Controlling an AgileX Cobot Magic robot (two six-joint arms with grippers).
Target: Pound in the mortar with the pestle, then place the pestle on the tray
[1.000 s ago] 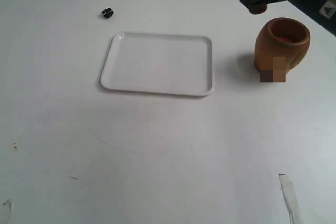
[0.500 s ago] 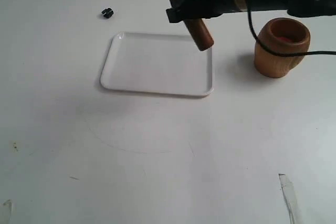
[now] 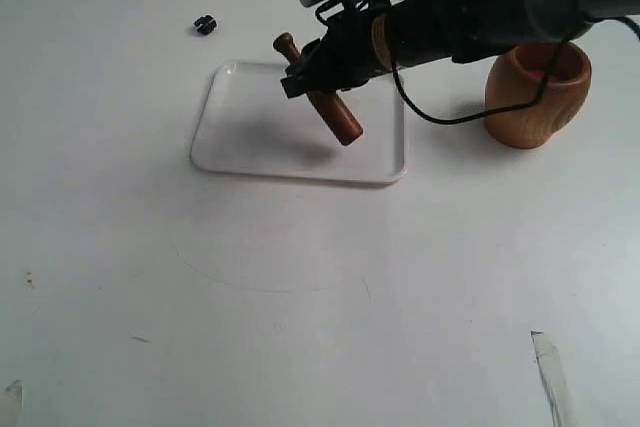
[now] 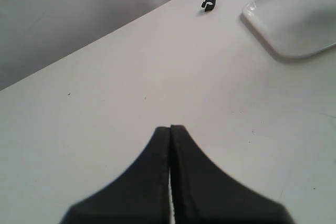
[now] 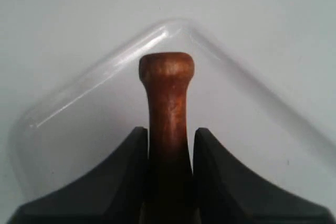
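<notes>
My right gripper [image 3: 318,75] [image 5: 169,132] is shut on the reddish-brown pestle [image 3: 322,105] [image 5: 167,103] and holds it tilted just above the white tray [image 3: 250,127] [image 5: 79,124]; its thick end points down toward the tray's right half and its small knob points up to the left. The brown wooden mortar [image 3: 537,97] stands upright on the table to the right of the tray, partly behind the right arm. My left gripper [image 4: 170,127] is shut with nothing in it, well above bare table; it does not show in the exterior view.
A small black clip [image 3: 205,24] [image 4: 209,4] lies on the white table beyond the tray's far left corner. A corner of the tray [image 4: 294,22] shows in the left wrist view. A thin strip of tape [image 3: 552,377] lies near the front right edge.
The right arm has swept left from beside the mortar to over the tray, carrying the pestle, and has lowered it toward the tray's surface.
</notes>
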